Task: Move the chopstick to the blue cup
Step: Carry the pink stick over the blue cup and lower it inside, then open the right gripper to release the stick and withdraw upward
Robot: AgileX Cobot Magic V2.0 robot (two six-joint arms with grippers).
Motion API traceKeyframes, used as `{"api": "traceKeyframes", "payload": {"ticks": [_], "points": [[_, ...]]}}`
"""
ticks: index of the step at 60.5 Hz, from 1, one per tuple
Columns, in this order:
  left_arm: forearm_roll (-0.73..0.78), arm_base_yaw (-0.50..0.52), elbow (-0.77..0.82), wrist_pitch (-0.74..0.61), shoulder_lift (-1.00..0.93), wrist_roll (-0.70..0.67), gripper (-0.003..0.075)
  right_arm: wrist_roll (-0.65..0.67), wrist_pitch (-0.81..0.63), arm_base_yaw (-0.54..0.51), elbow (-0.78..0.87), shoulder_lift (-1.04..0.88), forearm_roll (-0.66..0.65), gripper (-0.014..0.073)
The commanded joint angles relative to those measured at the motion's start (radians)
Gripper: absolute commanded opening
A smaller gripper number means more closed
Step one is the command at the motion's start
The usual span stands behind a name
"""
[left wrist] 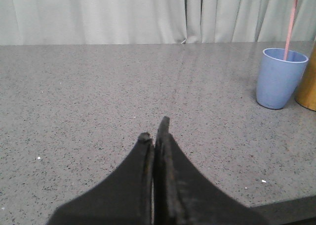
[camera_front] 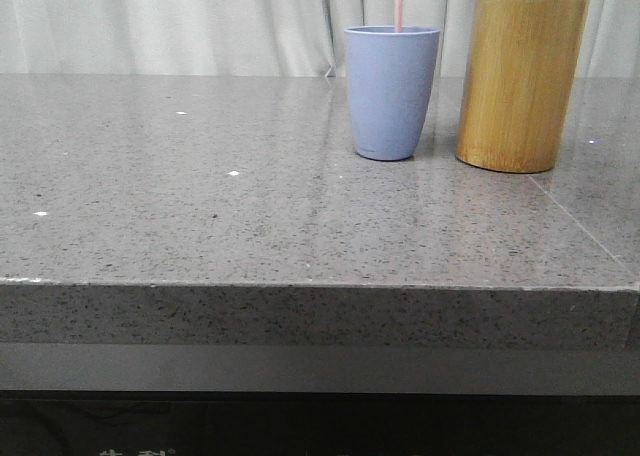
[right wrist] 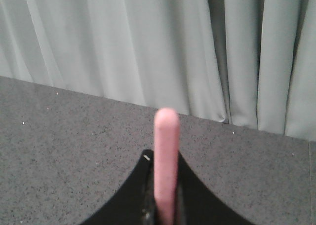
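A pale pink chopstick (camera_front: 398, 2) stands upright in the blue cup (camera_front: 391, 92) and runs out of the top of the front view. It also shows in the left wrist view (left wrist: 290, 27), rising from the cup (left wrist: 279, 78) to a dark shape at the top edge. My right gripper (right wrist: 165, 195) is shut on the chopstick (right wrist: 165, 156), whose rounded end sticks out past the fingertips. My left gripper (left wrist: 155, 131) is shut and empty, low over the grey counter, well to the left of the cup.
A taller yellow-brown bamboo cylinder (camera_front: 520, 83) stands right of the blue cup, close beside it; its edge shows in the left wrist view (left wrist: 308, 87). The grey speckled counter (camera_front: 200, 196) ends at a front edge. Pale curtains hang behind.
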Motion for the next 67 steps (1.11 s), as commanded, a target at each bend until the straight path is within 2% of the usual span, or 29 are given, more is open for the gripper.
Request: {"api": "traceKeyframes", "payload": {"ticks": [1,19,25,28,34,43,47,61,67], "points": [[-0.013,0.002,-0.025,-0.076,0.012,-0.006,-0.0018,-0.004,-0.043,-0.001,-0.034,-0.033,-0.014,0.0011],[-0.013,0.002,-0.025,-0.076,0.012,-0.006,-0.0018,-0.004,-0.022,-0.001,-0.029,-0.027,-0.014,0.0222],[-0.013,0.002,-0.025,-0.076,0.012,-0.006,-0.0018,-0.004,0.006,-0.001,-0.029,-0.044,-0.014,0.0239],[-0.013,0.002,-0.025,-0.076,0.012,-0.006,-0.0018,-0.004,0.067,-0.001,-0.040,-0.064,-0.013,0.0238],[-0.013,0.002,-0.025,-0.076,0.012,-0.006,-0.0018,-0.004,0.282,-0.003,-0.103,-0.093,-0.011,0.0210],[-0.013,0.002,-0.025,-0.076,0.012,-0.006,-0.0018,-0.004,0.649,-0.025,-0.251,-0.111,-0.011,0.0060],[-0.013,0.002,-0.025,-0.076,0.012,-0.006,-0.0018,-0.004,0.765,-0.037,-0.304,-0.115,-0.010,0.0013],[-0.013,0.002,-0.025,-0.076,0.012,-0.006,-0.0018,0.050,0.951,-0.138,-0.323,-0.177,-0.004,0.0000],[-0.013,0.002,-0.025,-0.076,0.012,-0.006,-0.0018,0.050,0.975,-0.205,-0.271,-0.236,-0.003,-0.0055]]}}
